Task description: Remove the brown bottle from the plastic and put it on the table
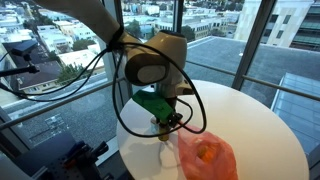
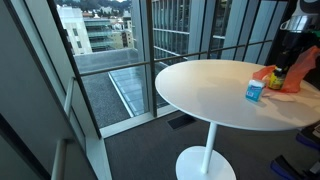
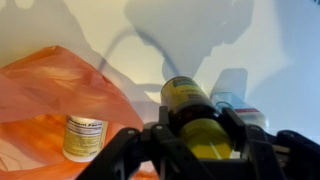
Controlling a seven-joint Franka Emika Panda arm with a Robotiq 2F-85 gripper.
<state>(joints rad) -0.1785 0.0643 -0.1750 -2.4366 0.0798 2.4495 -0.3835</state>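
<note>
- State: the gripper has its jaws closed narrowly on the brown bottle, one finger on each side of the body. In the wrist view the bottle is clear of the orange plastic bag and over the bare white table. Whether it touches the surface cannot be told.
- Risk, rolling: the bottle appears upright rather than tilted. If released at a tilt, it would probably land on its side and roll. The table is round with no raised edge.
- Risk, collision: a pale bottle stands just beside the held one. Lowering without a sideways offset could tip it.
- Risk, slip: the grip is on a smooth, rounded body. A fast descent or a knock could turn the bottle between the jaws.
- Risk, snag: the bag lies near the gripper, with a white labelled bottle inside it. A finger that catches the film would drag both.
- Risk, drop height: opening the jaws before contact would let the bottle bounce.
</note>
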